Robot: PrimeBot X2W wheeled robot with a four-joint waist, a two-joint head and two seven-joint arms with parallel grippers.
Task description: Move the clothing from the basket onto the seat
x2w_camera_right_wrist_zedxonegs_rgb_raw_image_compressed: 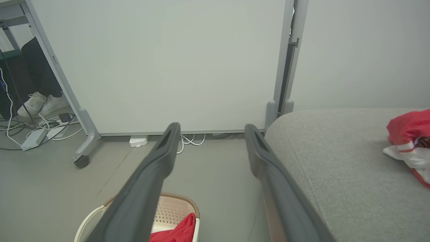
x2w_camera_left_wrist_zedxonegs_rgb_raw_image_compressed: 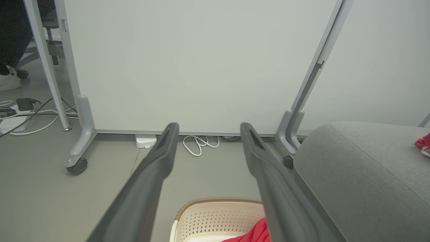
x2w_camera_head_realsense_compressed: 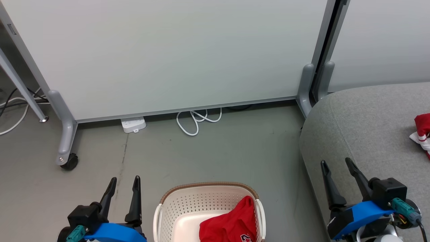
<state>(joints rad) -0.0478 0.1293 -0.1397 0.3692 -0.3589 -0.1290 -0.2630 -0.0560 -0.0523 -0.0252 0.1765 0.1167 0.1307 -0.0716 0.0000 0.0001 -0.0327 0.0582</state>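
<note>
**A:** Head view: what lies where?
**B:** Oval cream plastic basket point(x2w_camera_head_realsense_compressed: 188, 201), perforated wall under a brown woven-look rim, on the smooth grey floor point(x2w_camera_head_realsense_compressed: 218, 154). The crumpled red numbered garment point(x2w_camera_head_realsense_compressed: 231, 223) lies inside against its right wall. The red striped garment point(x2w_camera_head_realsense_compressed: 422, 129), white-trimmed, lies on the light-grey fabric seat point(x2w_camera_head_realsense_compressed: 362, 127). The left gripper point(x2w_camera_head_realsense_compressed: 125, 179) is beside the basket and the right gripper point(x2w_camera_head_realsense_compressed: 335, 162) is against the seat's rounded edge. Both are spread wide and empty.

**A:** Left wrist view?
**B:** Dark tapered fingers point(x2w_camera_left_wrist_zedxonegs_rgb_raw_image_compressed: 158, 161) parted, holding nothing. Between them is a looped white cable point(x2w_camera_left_wrist_zedxonegs_rgb_raw_image_compressed: 200, 144), and left of them a power strip point(x2w_camera_left_wrist_zedxonegs_rgb_raw_image_compressed: 145, 140), at the foot of a pale partition point(x2w_camera_left_wrist_zedxonegs_rgb_raw_image_compressed: 188, 67) on a caster point(x2w_camera_left_wrist_zedxonegs_rgb_raw_image_compressed: 77, 166).

**A:** Right wrist view?
**B:** Fingers apart, holding nothing. The basket is below left, the seat's stitched seam point(x2w_camera_right_wrist_zedxonegs_rgb_raw_image_compressed: 301, 164) is to the right, and white shoes point(x2w_camera_right_wrist_zedxonegs_rgb_raw_image_compressed: 40, 103) stand beyond the partition leg
</note>
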